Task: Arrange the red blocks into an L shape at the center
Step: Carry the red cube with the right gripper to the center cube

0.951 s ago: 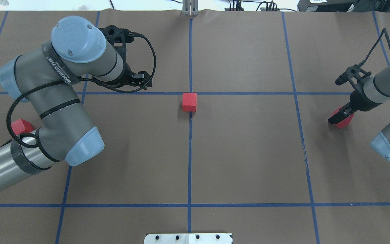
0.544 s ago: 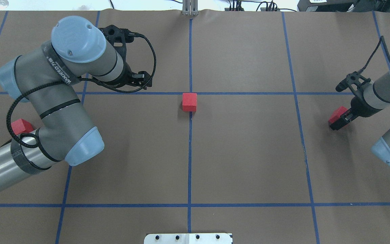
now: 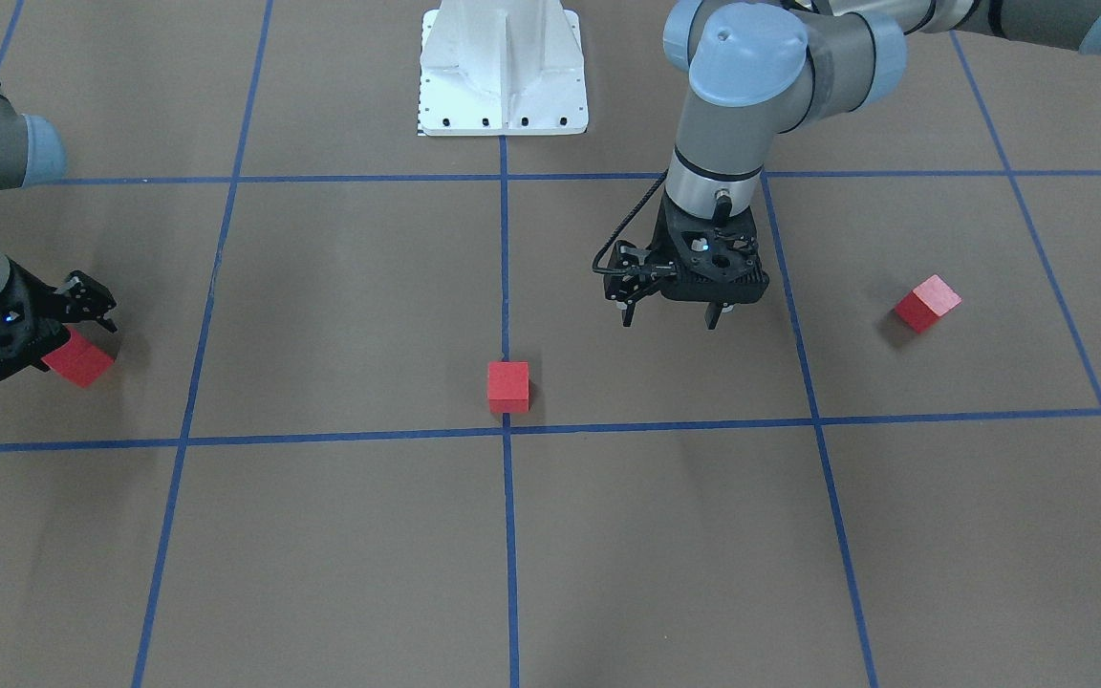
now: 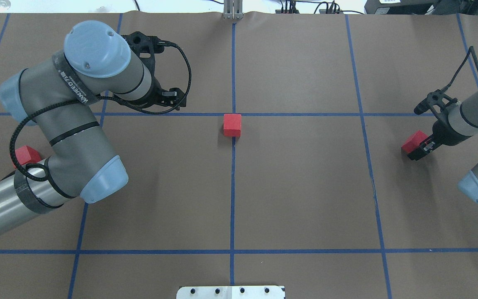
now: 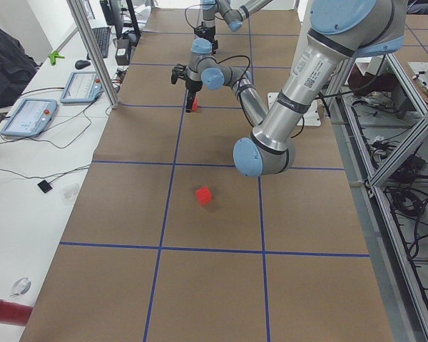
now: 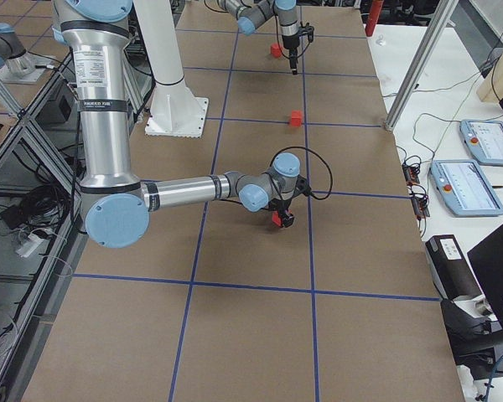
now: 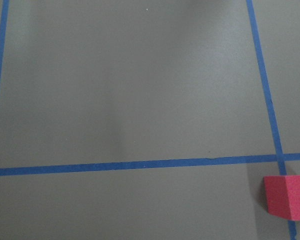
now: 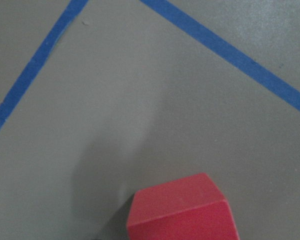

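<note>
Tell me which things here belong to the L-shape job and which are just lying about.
Job: center block, left block, right block in the right gripper, center crossing.
Lying about: white base plate, tablets.

Beside the table [image 5: 214, 285], a white desk [image 5: 21, 228] carries a tablet [image 5: 27, 116], another tablet [image 5: 80, 87], a keyboard [image 5: 100, 41] and a mouse [image 5: 83, 64].

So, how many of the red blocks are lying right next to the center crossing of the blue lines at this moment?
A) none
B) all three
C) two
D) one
D: only one red block sits just beside the center crossing. A second block lies far off on the robot's left, and a third block far off on its right.
</note>
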Motion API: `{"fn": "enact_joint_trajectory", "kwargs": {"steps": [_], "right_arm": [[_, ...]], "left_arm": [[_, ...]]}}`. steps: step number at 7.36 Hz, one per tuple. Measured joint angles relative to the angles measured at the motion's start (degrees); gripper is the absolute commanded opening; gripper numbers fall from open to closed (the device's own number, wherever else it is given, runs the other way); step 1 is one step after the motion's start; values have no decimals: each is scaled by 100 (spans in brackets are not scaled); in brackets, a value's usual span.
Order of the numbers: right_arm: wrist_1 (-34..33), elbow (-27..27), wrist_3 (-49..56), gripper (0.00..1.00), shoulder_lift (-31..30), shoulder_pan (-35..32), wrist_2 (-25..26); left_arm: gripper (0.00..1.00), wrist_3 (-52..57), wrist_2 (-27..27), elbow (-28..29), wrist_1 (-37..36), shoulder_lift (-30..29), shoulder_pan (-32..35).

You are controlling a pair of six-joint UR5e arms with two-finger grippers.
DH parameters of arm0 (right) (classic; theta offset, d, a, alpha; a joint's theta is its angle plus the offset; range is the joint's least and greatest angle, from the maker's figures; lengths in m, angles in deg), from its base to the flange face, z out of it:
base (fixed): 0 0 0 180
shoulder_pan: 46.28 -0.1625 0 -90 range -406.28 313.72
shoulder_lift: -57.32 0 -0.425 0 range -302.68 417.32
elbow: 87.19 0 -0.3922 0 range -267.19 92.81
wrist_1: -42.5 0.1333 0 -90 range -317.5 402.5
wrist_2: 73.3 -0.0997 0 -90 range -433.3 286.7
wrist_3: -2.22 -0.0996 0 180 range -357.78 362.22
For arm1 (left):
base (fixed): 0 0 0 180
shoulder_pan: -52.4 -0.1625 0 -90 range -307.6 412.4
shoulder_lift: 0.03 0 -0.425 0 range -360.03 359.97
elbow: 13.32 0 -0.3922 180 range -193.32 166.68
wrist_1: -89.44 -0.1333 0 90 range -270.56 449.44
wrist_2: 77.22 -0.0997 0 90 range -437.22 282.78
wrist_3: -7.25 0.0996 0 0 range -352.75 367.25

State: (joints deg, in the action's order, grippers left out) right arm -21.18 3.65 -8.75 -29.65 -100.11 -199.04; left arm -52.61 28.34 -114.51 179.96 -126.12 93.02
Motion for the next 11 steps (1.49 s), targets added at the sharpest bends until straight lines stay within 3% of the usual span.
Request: {"fn": "enact_joint_trajectory", "kwargs": {"steps": [2,4,7,9,11], "right_arm": [[17,124,8,0,-1,-51,-80],[-24,403,-111,0,40,-276,-592],[-283,673,-1235,0,765,-210,-832],[-542,677,-2512,0,1671,405,-501],[-685,653,-4235,0,2518,1367,472]], "left_arm": [[99,-1,0,1,1,3,-1],[99,50,-1,-17,-12,33,13],[99,859,42,-297,-11,623,251],[99,1602,358,-469,35,1148,737],[99,2453,881,-505,152,1647,1381]]}}
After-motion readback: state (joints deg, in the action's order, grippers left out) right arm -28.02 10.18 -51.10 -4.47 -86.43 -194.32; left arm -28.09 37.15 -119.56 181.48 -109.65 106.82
